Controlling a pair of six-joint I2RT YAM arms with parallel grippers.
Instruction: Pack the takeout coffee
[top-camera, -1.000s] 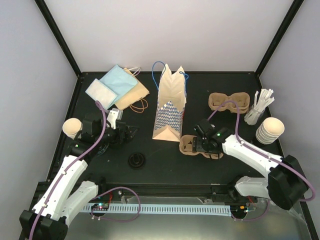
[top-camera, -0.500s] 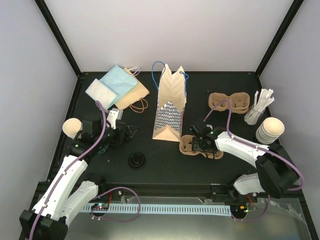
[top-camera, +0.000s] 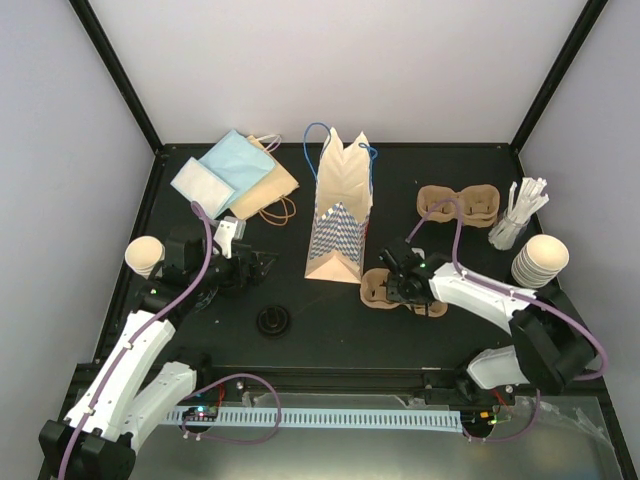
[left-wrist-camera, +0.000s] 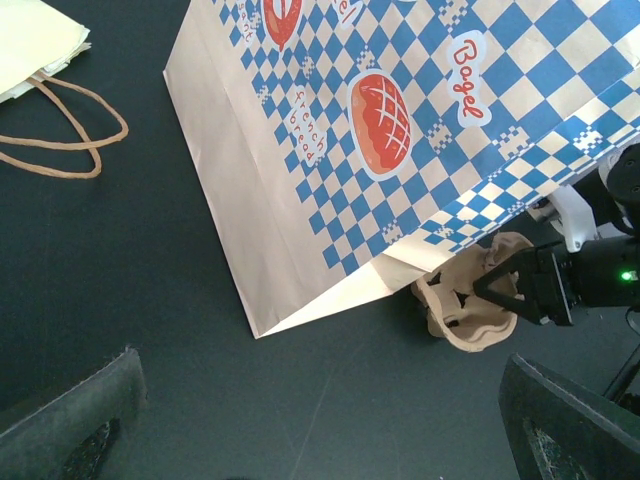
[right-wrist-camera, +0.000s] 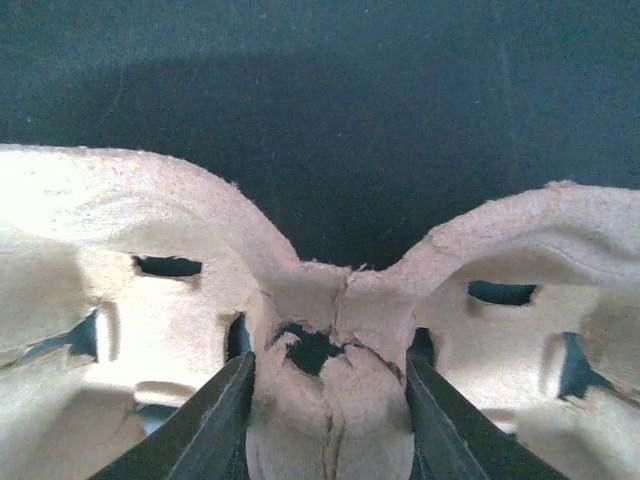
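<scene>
Upright checked bag (top-camera: 338, 222), white stir sticks (top-camera: 524, 203)

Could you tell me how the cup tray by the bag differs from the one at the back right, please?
The near tray lies at the bag's foot; the far tray lies beside the stir sticks. The right claw straddles the near tray's middle bridge; nothing grips the far tray. Both are brown pulp with two holes, flat on the table.

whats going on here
A two-arm robot is packing takeout coffee. The right gripper straddles the middle bridge of a pulp cup tray beside the checked paper bag; whether it grips yet is unclear. The left gripper hangs open and empty near the bag. The cup stack and black lid lie untouched.
</scene>
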